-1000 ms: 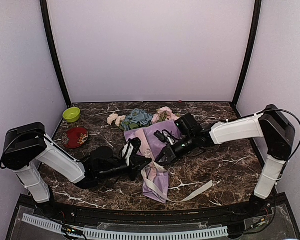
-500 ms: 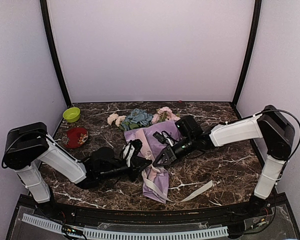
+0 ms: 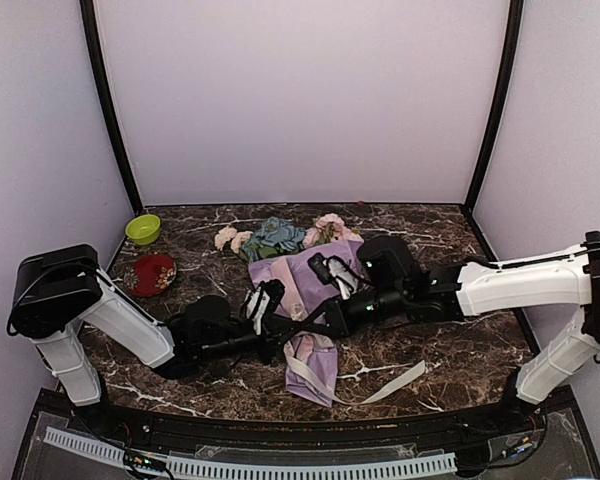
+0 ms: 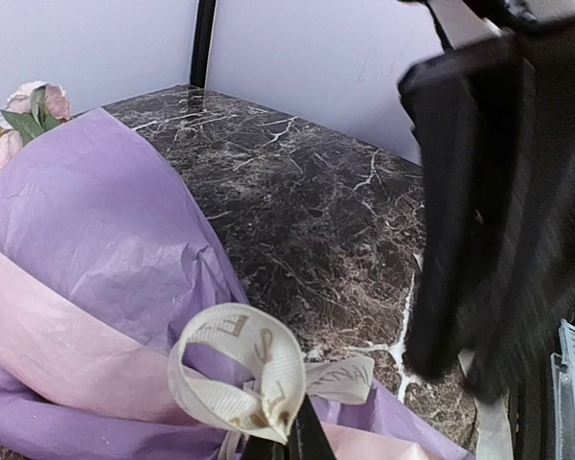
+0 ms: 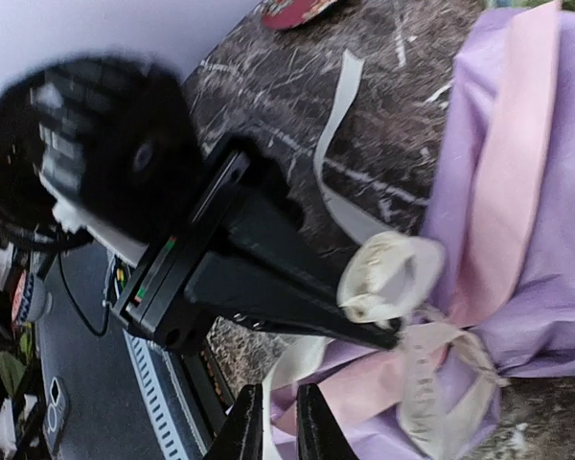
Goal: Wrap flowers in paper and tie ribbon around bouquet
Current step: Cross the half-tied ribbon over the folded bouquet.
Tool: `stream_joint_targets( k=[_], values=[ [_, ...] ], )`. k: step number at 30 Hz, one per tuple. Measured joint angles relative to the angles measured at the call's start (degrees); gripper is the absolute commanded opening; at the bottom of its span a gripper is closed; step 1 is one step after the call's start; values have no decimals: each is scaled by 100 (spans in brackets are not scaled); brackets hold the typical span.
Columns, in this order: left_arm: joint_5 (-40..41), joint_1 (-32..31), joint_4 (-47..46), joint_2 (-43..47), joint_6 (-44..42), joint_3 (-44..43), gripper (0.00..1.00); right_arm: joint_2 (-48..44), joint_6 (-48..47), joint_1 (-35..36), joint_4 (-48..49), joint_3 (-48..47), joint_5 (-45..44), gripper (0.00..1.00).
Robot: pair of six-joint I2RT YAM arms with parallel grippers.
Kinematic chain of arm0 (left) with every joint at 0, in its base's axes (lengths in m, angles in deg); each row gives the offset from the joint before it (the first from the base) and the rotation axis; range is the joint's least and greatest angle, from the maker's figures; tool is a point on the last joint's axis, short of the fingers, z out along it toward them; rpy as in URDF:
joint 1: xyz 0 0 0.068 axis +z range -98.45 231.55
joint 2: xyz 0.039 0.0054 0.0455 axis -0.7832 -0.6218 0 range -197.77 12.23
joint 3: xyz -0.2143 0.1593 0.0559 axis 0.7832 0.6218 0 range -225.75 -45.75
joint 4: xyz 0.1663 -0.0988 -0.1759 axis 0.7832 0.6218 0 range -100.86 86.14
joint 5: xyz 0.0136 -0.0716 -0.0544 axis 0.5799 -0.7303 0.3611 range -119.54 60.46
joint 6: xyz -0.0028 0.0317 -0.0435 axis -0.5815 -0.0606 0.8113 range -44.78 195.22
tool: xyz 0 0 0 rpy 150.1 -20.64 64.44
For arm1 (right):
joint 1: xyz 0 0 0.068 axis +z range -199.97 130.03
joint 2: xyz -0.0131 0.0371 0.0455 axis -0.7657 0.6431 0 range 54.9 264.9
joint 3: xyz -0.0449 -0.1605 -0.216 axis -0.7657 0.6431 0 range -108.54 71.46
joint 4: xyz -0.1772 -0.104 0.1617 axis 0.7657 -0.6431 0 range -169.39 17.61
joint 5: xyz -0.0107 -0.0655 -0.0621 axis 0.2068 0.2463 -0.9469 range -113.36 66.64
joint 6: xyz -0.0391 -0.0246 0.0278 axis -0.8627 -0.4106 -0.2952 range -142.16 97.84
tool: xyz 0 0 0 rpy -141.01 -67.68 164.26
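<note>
I find left gripper (image 4: 286, 439) clenched on cream fabric ribbon loop (image 4: 238, 372) at waist of lilac paper-cone bouquet (image 4: 86, 240); loop just ahead of right gripper (image 5: 271, 426), whose state I cannot tell

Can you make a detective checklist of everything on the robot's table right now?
Surface: dark brown marble tabletop with white veins.
Job's things: cone of lilac-purple paper with a pink inner face, wrapped around pink, cream and blue flowers; cream ribbon looped at the narrow end, one tail lying on the table.
Clutter: small green bowl and flat red item, far left.
Grippers: left gripper shut on the ribbon loop; right gripper slightly parted, grip unclear.
Cables: black wires by the front rail.
Surroundings: plain pale walls, black corner posts.
</note>
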Motion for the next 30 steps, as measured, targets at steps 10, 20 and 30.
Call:
stream_joint_targets(
  k=[10,20,30],
  values=[
    [-33,15,-81,0,166,17,0,763,-817,970,-323,-367,-667,29],
    [-48,22,-92,0,223,20,0,949,-1154,1049,-533,-481,-717,27],
    [-83,24,-125,0,234,20,0,964,-1298,1078,-619,-503,-684,0]
  ],
)
